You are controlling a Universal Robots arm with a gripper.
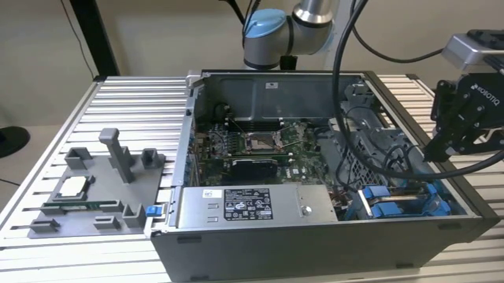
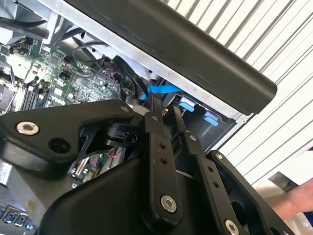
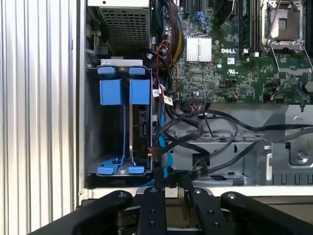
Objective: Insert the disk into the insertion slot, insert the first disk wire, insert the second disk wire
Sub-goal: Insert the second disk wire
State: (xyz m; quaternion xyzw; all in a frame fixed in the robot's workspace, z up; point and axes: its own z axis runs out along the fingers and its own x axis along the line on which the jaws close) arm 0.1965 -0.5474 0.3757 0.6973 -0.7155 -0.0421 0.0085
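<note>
The gripper point(image 3: 169, 175) has its fingers point(image 3: 152, 196) drawn narrow, with only a slim gap between the tips. In the exterior view the gripper point(image 1: 435, 154) hangs over the edge of the open computer case point(image 1: 315, 247) on the exterior view's right, above the corner that holds the drive cage. In the second wrist view a blue cable point(image 2: 164, 89) runs right up to the tips of the gripper point(image 2: 164, 107). It is not pinched between them. In the first wrist view the same blue cable point(image 3: 165, 164) lies just beyond the tips, among a tangle of black cables point(image 3: 220, 142). Just past these stands the disk point(image 3: 142, 127), on edge in its blue frame. It is seated in the insertion slot point(image 3: 90, 122), in the bay of the cage nearer the cables, while the neighbouring bay looks dark and hollow behind its own blue fitting. In the exterior view the insertion slot point(image 1: 393, 209) shows as a cluster of blue fittings in the case's near corner on the exterior view's right. Beside it lies the silver power-supply box point(image 1: 252, 206), and beyond that the green motherboard point(image 1: 260, 147). The case rests on a ribbed metal surface point(image 1: 134, 100). A grey fixture tray point(image 1: 87, 194) with upright posts sits close beside the case on the exterior view's left. Part of a person's arm point(image 2: 293, 198) shows at the edge of the second wrist view.
</note>
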